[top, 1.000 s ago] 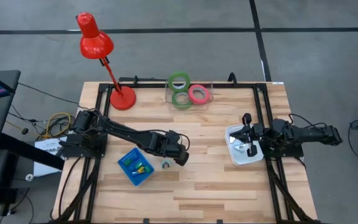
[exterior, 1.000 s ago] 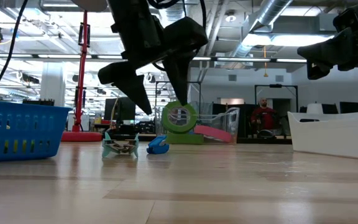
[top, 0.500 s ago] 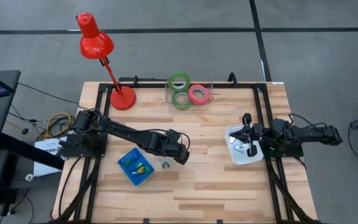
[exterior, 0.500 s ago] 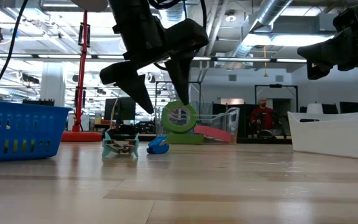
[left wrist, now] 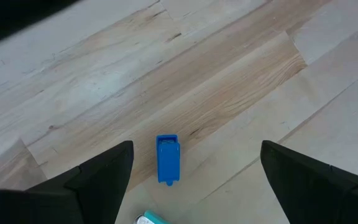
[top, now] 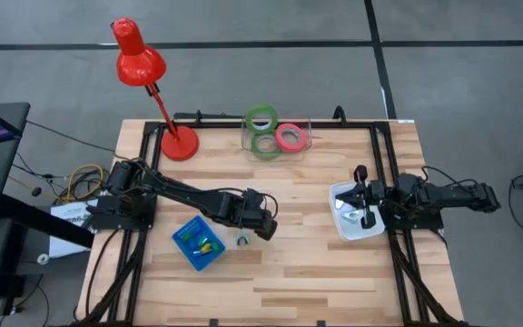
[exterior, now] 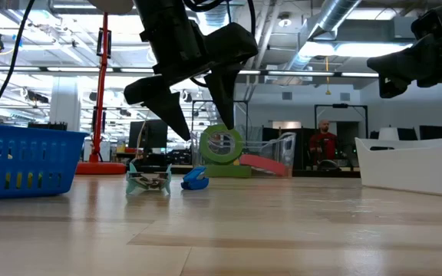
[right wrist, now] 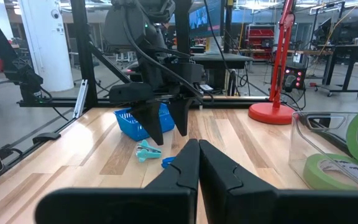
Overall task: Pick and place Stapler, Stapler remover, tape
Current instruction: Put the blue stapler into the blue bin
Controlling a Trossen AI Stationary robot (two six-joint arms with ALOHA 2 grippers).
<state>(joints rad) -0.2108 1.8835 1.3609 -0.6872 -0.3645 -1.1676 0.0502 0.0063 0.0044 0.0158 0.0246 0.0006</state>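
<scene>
Early yet: left gripper (exterior: 190, 103) hovering spread wide, empty, over blue stapler (left wrist: 168, 159) and teal remover (exterior: 148, 179) on table (top: 316, 263); tape (top: 263, 143) untouched at far edge; right gripper (right wrist: 197, 163) closed, parked over white bin (top: 343, 227).

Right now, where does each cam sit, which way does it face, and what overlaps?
High: above the table, facing straight down; both arms show, left gripper open, right gripper over the white bin.
Low: at tabletop height, facing level across; left gripper hangs above a teal piece.
Left wrist: faces down past its open fingers at a blue piece.
Right wrist: faces across past its shut fingers toward the left arm.
Shared: the blue piece shows in low and left wrist.
</scene>
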